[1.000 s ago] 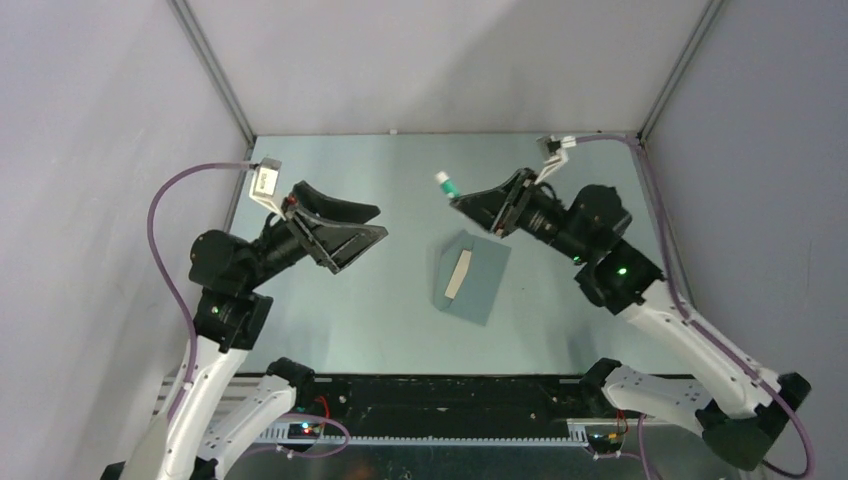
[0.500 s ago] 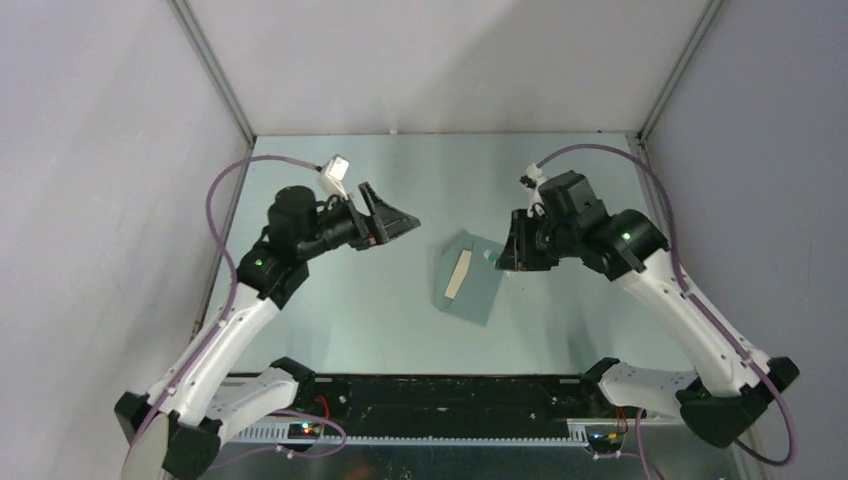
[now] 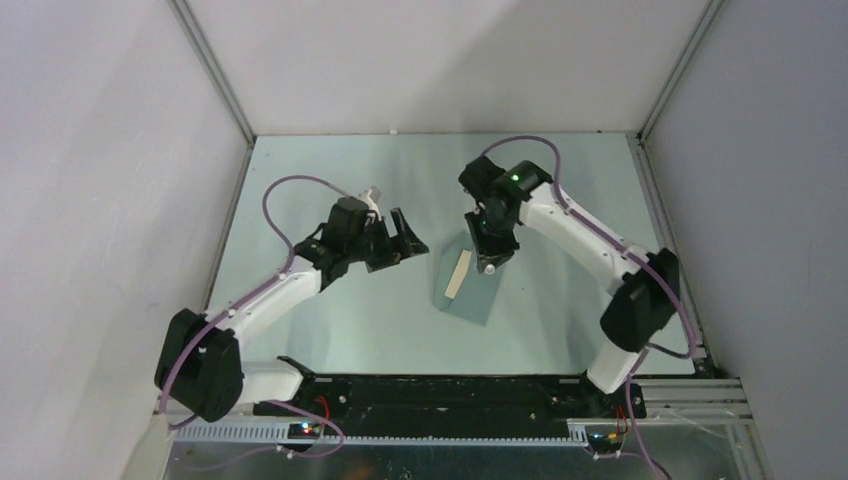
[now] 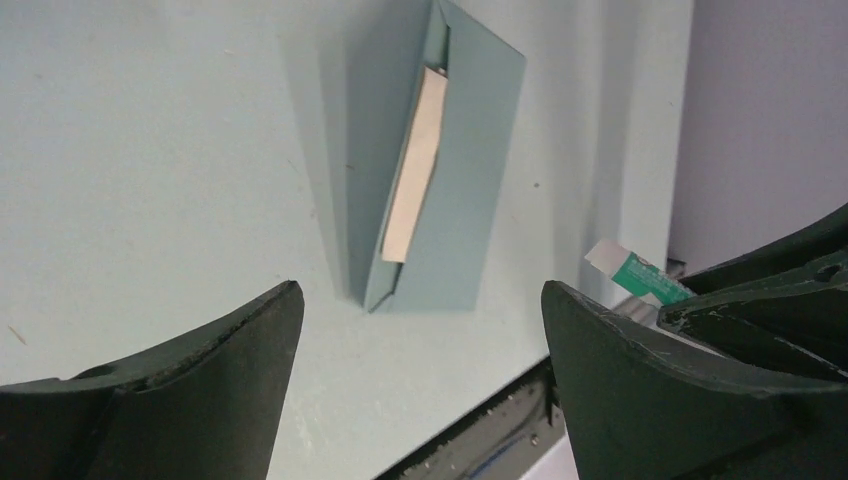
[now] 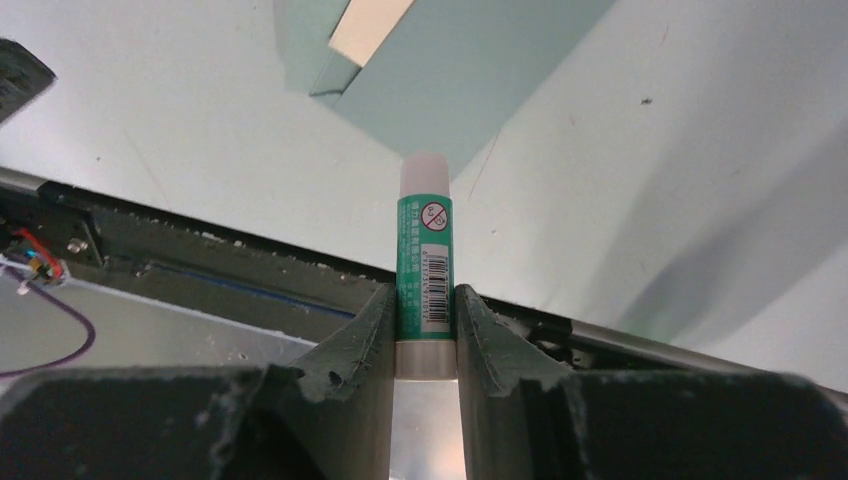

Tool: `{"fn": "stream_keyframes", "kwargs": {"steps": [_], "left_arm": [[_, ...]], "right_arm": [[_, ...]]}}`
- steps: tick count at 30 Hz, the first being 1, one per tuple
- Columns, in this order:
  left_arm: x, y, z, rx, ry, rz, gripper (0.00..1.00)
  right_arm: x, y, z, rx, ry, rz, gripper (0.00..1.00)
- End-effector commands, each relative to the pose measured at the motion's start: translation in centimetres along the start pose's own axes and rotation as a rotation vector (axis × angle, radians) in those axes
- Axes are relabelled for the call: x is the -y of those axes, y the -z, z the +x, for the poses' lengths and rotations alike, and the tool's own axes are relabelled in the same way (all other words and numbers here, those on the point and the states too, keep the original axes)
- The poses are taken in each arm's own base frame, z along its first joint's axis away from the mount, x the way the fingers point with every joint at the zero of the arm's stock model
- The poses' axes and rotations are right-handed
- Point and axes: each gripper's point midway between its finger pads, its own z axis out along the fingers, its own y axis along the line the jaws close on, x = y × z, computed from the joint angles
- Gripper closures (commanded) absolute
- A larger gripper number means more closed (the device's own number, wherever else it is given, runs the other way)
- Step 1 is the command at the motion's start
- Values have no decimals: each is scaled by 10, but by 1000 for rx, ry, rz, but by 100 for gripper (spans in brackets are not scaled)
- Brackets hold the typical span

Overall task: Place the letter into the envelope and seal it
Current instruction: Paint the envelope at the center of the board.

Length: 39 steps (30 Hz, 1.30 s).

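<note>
The teal-grey envelope (image 3: 474, 290) lies flat mid-table with its flap open. A strip of the tan letter (image 3: 459, 273) shows in its mouth. My right gripper (image 3: 489, 252) is shut on a white-and-green glue stick (image 5: 425, 262) and holds it over the envelope's right part, white end (image 3: 489, 268) pointing down. In the right wrist view the envelope (image 5: 470, 70) and letter (image 5: 368, 25) lie beyond the stick. My left gripper (image 3: 408, 238) is open and empty, just left of the envelope. Its wrist view shows the envelope (image 4: 475, 150), the letter (image 4: 415, 165) and the glue stick (image 4: 632, 273).
A black rail (image 3: 440, 395) runs along the table's near edge. Grey walls close off the table at the back and both sides. The right arm (image 3: 580, 225) arches over the table's right half.
The right gripper has swung down with the glue stick, to above the envelope. The left gripper has moved right and lower, toward the envelope's left side.
</note>
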Motion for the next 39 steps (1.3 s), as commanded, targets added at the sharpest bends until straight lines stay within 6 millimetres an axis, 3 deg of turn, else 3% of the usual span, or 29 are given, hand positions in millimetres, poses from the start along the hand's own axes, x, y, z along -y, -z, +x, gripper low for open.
{"fn": "stream_keyframes", "kwargs": {"steps": [1,6,10,14,15,18,22,28,34,39], "left_arm": [[-9,-14,-17,85,-84,-68,7],[-16,-44,-16,48,-97,-97,8],[-24,-55,-18,50,-105,-134,16],[-12,-54,-8,-56,-188,-102,28],[-10,-50,-3,-66,-190,-102,34],[-9,-35,3,-21,-137,-101,38],[12,-16,18,16,-32,74,41],[73,-23,40,-35,115,482,49],[78,-49,72,-123,254,578,52],[69,-58,76,-123,426,662,61]], "right_arm": [[10,3,-13,-54,68,76,100],[16,-12,-28,-121,77,109,100],[18,-31,-34,-167,60,106,100],[19,-51,-36,-198,43,77,100],[18,-55,-38,-197,41,73,100],[17,-69,-37,-217,25,66,100],[9,-81,-38,-218,11,18,100],[10,-91,-38,-230,7,21,100],[14,-99,-38,-253,4,36,100],[20,-102,-40,-255,-12,47,100]]}}
